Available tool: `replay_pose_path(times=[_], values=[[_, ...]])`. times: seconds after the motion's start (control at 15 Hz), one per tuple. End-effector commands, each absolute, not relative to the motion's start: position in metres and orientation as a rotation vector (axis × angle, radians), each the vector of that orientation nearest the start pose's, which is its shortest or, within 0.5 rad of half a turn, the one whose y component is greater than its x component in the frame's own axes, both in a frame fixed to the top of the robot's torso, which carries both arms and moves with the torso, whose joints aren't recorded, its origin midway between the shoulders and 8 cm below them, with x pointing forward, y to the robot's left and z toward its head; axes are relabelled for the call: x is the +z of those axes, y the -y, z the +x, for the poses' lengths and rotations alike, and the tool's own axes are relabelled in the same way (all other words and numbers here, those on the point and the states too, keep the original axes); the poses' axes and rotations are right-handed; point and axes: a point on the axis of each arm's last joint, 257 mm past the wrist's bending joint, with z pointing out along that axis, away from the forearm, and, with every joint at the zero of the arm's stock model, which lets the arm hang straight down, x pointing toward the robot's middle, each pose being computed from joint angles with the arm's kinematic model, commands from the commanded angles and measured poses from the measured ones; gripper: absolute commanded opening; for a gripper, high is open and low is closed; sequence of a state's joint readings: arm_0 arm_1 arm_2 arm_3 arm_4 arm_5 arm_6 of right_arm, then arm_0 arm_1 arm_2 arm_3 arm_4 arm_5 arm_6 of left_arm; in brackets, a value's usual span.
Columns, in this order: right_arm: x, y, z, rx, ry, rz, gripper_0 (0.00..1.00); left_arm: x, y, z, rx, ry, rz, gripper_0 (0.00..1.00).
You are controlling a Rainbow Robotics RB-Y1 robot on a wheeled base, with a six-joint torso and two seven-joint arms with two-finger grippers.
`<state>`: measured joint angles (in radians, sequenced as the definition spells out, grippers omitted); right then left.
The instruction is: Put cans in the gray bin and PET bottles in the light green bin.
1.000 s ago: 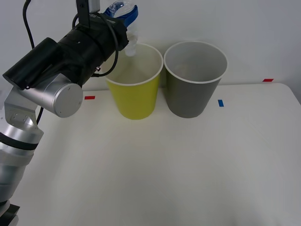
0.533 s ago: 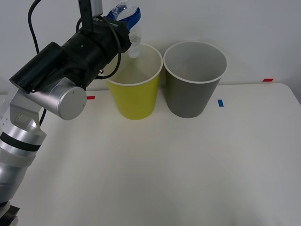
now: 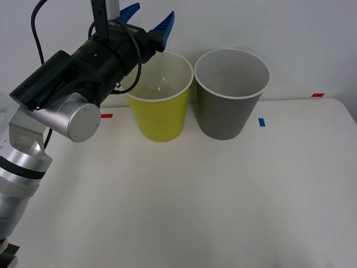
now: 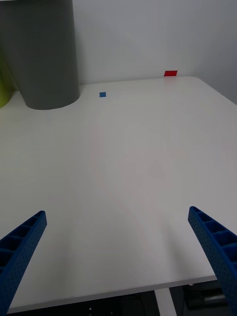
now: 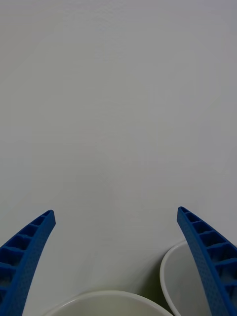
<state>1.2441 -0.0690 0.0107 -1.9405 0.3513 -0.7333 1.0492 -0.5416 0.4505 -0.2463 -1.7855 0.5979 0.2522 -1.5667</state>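
A: Where is the left gripper [image 3: 149, 18], and what is it doing?

B: It hangs above the back rim of the light green bin [image 3: 159, 120], blue ribbed fingers [image 3: 165, 24] spread wide with nothing between them. From the left wrist, both fingers [image 5: 205, 256] stand far apart at the corners, with the white wall beyond them and two pale bin rims below.

A: And the right gripper [image 4: 118, 256]?

B: Low over the bare white table [image 4: 128, 163], jaws released and empty, well apart from both bins.

A: How does the light green bin look?

B: Round and tapered, wider at the mouth than at the base, lime-yellow outside with a white rim and a whitish inside. It stands upright, long axis vertical, mouth facing up, at the back of the table near the wall.

A: Is the bottle inside it?

B: A few small bright glints show inside, near the inner wall [image 3: 160, 85]; I cannot tell what they are.

A: The gray bin [image 3: 227, 106]?

B: Same shape, dark gray with a white rim and pale inside, upright just beside the green one on the robot's right, the rims nearly touching. A blue marker [image 3: 261, 121] lies on the table by it, a red marker [image 3: 106, 116] left of the green bin, another red marker [image 3: 317, 95] far right.
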Motion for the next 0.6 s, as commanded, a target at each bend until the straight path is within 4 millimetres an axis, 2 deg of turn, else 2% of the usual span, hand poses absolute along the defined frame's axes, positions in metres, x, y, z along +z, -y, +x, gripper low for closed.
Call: replay_pose_path(times=[0.07,0.6], values=[[-0.2887,0.2914,0.1517,-0.015,-1.71,0.091,1.0,0.0673,-0.0753,0.5809,-0.433,-1.228,0.388,1.0],[-0.2887,0.2914,0.1517,-0.015,-1.71,0.091,1.0,0.0685,-0.0829,0.581,-0.415,-1.235,0.397,1.0]])
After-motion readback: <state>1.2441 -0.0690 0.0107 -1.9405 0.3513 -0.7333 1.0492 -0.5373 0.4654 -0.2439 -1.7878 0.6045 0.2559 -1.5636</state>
